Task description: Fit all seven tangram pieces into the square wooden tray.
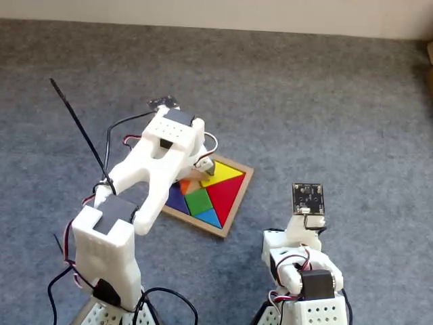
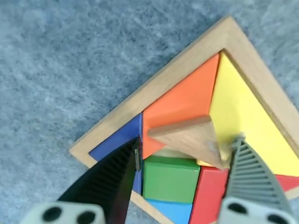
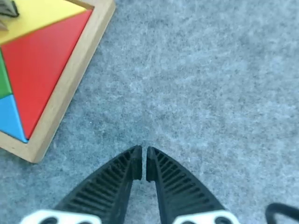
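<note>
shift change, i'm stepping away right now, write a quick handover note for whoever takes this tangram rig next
Left gripper: over the tray, straddling the wooden triangle; grip unclear.
Right gripper: fingers shut, holding nothing, above the carpet beside the tray.
Done: yellow piece, orange piece, red piece, green piece, light blue piece and dark blue piece lie flat in the tray.
Left: the wooden triangle lies tilted on top of orange, green and yellow, not seated; it probably goes into the gap beneath it.

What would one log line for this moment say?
left gripper over tray, at wooden triangle lying tilted on coloured pieces | right gripper shut, over carpet beside tray | triangle not yet seated
</note>
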Controlling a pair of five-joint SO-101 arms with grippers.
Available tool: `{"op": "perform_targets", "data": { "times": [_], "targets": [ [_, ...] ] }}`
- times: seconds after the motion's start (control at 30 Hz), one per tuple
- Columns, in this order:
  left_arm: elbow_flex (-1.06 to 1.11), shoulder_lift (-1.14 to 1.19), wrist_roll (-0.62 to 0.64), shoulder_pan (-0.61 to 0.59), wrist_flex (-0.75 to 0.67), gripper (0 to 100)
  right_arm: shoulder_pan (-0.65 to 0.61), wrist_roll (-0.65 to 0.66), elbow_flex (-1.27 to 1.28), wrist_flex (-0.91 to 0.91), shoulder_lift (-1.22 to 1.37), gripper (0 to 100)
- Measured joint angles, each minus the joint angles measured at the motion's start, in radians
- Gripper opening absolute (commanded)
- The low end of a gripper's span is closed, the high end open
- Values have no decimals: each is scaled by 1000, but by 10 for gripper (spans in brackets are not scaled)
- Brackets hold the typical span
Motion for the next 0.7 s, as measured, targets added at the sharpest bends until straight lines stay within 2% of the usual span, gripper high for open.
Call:
{"op": "perform_targets", "data": {
  "times": [0.37,0.43,0.57,0.6,0.7],
  "targets": [
    [-14,2,0,0,28,276,0,0,0,0,0,34],
    [-14,2,0,0,28,220,0,0,0,0,0,34],
    [-14,2,0,0,28,22,0,0,0,0,0,34],
    [-15,2,0,0,28,0,0,0,0,0,0,34],
    [-14,2,0,-2,0,55,0,0,0,0,0,34]
  ]
}}
